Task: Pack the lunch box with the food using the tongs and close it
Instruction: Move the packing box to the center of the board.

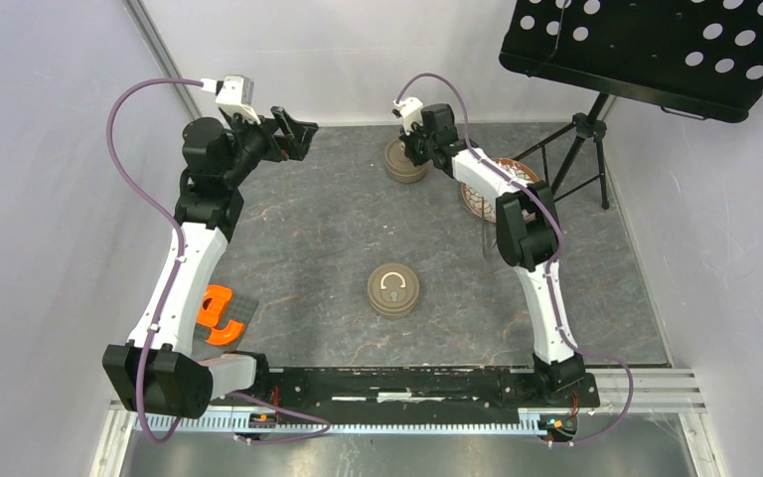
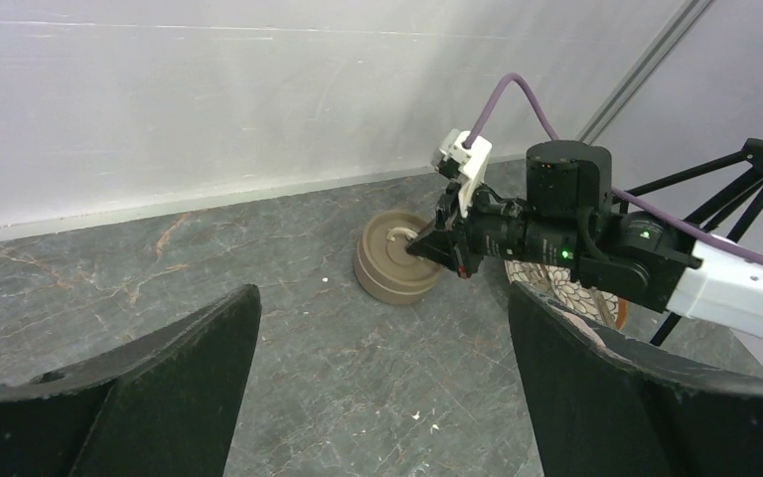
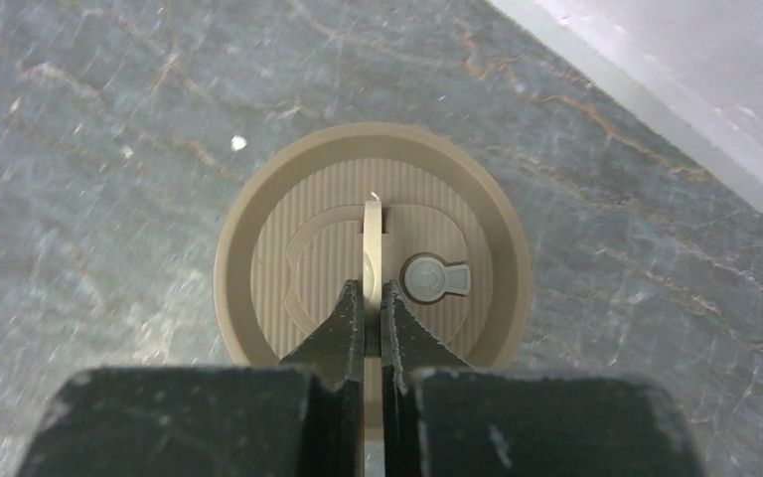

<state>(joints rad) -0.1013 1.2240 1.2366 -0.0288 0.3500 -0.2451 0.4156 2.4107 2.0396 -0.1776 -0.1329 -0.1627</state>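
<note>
The lunch box shows as two round tan pieces. One (image 1: pixel 393 289) sits mid-table with its handle lying flat. The other (image 1: pixel 404 164) (image 2: pixel 389 270) rests at the back; its ribbed top (image 3: pixel 288 248) carries an upright handle and a grey valve (image 3: pixel 435 279). My right gripper (image 3: pixel 373 293) (image 1: pixel 412 147) (image 2: pixel 433 252) is shut on that handle from above. My left gripper (image 1: pixel 298 129) (image 2: pixel 382 298) hangs open and empty at the back left, facing the right gripper. The food is hidden. A thin dark strip (image 1: pixel 484 241), perhaps the tongs, lies by the plate.
A round patterned plate (image 1: pixel 517 171) (image 2: pixel 568 296) lies at the back right, mostly covered by my right arm. An orange part (image 1: pixel 219 313) sits on a grey pad near the left arm. A black perforated stand (image 1: pixel 656 50) on a tripod (image 1: pixel 581 149) overhangs the right corner. Walls close off the left and back.
</note>
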